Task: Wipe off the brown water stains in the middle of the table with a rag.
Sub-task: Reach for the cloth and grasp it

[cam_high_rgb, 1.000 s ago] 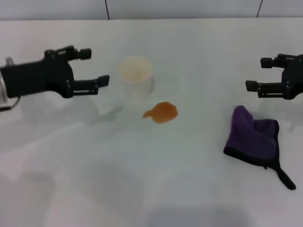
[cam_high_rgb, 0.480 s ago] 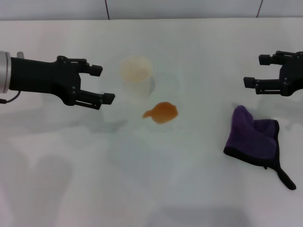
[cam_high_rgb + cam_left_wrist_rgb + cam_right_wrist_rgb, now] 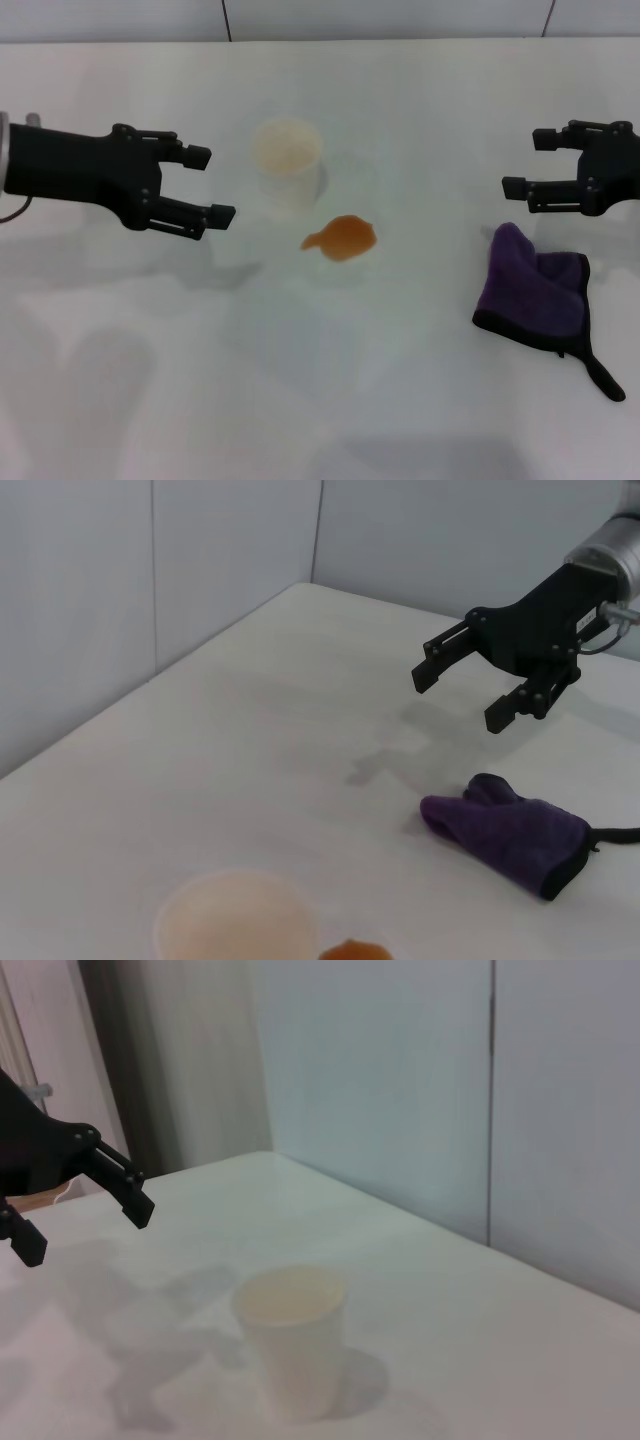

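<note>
The brown water stains (image 3: 342, 238) form a small orange-brown blotch in the middle of the white table (image 3: 330, 380); an edge of it shows in the left wrist view (image 3: 356, 951). The purple rag (image 3: 535, 288) lies crumpled at the right, its black tab pointing toward the front edge; it also shows in the left wrist view (image 3: 505, 828). My right gripper (image 3: 527, 164) is open, hovering just behind and above the rag; it also shows in the left wrist view (image 3: 460, 693). My left gripper (image 3: 210, 184) is open and empty, left of the cup; it also shows in the right wrist view (image 3: 85, 1222).
A translucent whitish cup (image 3: 287, 160) stands upright just behind and left of the stain; it also shows in the left wrist view (image 3: 238, 922) and the right wrist view (image 3: 292, 1338). A grey panelled wall (image 3: 380, 18) runs along the table's far edge.
My left gripper reached toward the cup, then drew back slightly. My right gripper moved leftward, closer to the rag. Rag, cup and stain have not moved.
</note>
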Robot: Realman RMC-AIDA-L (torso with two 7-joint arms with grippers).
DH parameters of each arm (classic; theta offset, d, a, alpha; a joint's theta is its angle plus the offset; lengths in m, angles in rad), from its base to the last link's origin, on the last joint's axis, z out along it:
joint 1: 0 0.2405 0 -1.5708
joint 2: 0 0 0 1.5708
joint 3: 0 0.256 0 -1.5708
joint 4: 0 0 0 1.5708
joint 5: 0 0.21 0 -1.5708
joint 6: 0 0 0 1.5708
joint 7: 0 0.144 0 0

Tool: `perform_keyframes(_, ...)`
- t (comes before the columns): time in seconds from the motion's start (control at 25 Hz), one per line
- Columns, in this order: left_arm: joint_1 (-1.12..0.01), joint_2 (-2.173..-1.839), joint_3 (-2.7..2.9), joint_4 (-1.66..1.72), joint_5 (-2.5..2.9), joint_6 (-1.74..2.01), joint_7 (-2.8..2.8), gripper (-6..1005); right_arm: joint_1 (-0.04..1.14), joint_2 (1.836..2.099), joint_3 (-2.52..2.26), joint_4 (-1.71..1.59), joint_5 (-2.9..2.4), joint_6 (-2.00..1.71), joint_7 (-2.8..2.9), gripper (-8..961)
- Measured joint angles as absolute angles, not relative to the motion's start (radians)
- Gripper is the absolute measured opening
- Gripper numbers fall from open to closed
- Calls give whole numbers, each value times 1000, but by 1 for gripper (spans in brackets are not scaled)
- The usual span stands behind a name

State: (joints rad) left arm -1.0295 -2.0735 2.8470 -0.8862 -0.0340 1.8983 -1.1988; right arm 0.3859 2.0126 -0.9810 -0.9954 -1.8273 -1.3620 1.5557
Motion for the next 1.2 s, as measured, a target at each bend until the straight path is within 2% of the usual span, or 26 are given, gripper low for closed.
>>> perform_keyframes(0.4,-1015,-2072,2847,-888,-66,1923,-1184,890,386,2005,-1042,-1012,-1887,-1369,1680,824)
perform_keyframes(1.0,-1033,-2073,2847,-882,-50,1951,-1189,888,436,2007,-1097,-1104,-2162,-1472,1930,822)
perform_keyframes(1.2,-1032,-2075,2847,-882,-50,1953,-1190,888,439,2010,-1126,-1114,-2166,-1463,1932,779)
